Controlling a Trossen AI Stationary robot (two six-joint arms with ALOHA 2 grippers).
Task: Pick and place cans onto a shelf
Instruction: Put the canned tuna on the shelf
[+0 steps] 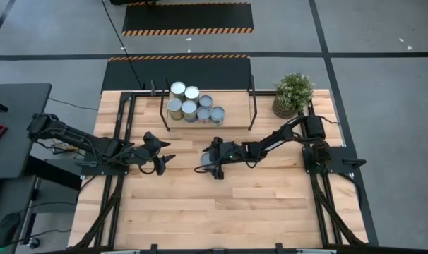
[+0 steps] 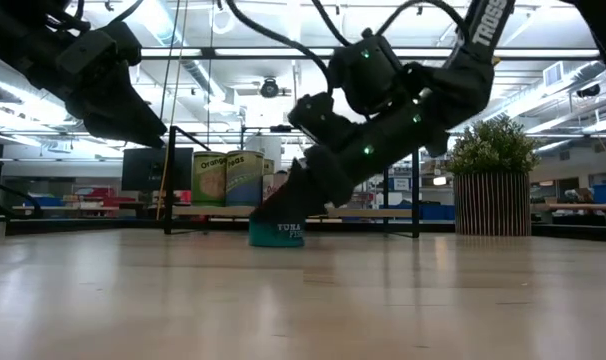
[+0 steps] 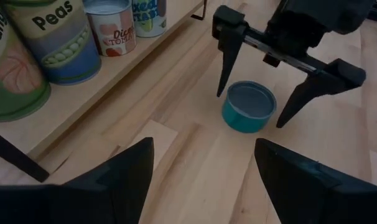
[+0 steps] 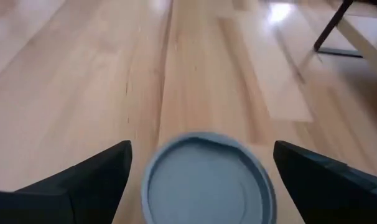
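Note:
A low teal can (image 3: 249, 107) with a grey top stands upright on the wooden table, just near of the shelf. My right gripper (image 3: 251, 106) is open and tipped downward, one finger on each side of the can; I see no contact. In the right wrist view the can's top (image 4: 207, 180) lies between the two fingers. Left of the can, my left gripper (image 1: 164, 161) hangs open above the table with nothing between its fingers. Several cans (image 1: 189, 104) stand upright on the shelf (image 1: 235, 113), among them a peas can (image 3: 58, 37).
A potted green plant (image 1: 293, 93) stands at the table's far right, beside the shelf's black post (image 1: 252, 106). Black rails (image 1: 115, 190) run along both table sides. Bare wood (image 1: 214, 212) spreads toward the near edge.

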